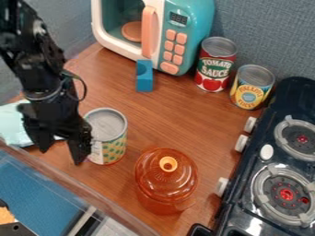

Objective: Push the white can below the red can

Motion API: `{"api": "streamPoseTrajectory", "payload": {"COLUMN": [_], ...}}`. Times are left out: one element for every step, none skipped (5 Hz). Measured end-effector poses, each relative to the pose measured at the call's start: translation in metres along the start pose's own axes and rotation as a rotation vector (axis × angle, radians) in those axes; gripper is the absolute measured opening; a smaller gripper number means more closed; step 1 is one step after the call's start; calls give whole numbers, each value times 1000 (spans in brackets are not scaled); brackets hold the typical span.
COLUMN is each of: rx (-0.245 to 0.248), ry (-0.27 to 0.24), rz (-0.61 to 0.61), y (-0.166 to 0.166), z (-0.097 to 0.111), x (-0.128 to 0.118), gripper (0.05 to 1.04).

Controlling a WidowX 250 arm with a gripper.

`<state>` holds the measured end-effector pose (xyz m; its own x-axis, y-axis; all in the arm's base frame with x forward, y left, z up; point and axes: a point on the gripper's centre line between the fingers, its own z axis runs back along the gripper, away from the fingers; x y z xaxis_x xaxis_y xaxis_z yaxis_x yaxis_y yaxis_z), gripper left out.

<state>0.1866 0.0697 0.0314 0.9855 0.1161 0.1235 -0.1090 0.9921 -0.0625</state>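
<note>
One white can [108,136] with green-and-yellow patterning, on the wooden worktop [141,120], just beside the released, spread hand [60,156], red can [214,64] between toy microwave [198,14] and yellow-and-blue can [251,87]

- The black arm [38,60] comes in from the upper left and hangs down along the left side.
- A thin dark cable [84,87] loops out beside its wrist.
- The gripper [61,156] points downward, its two fingers spread, tips apart.
</note>
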Motion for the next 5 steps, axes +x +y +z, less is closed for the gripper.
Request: {"api": "streamPoseTrajectory", "payload": {"rx": [3,42,53,6,-60], "ry": [3,5,-2,-6,4], "rz": [-65,-72,-80,-93,-143], "y": [4,9,13,5,-14], "z": [-4,-12,-19,-27,-33], "x": [10,17,26,39,59], "gripper": [999,999,999,999,999]}}
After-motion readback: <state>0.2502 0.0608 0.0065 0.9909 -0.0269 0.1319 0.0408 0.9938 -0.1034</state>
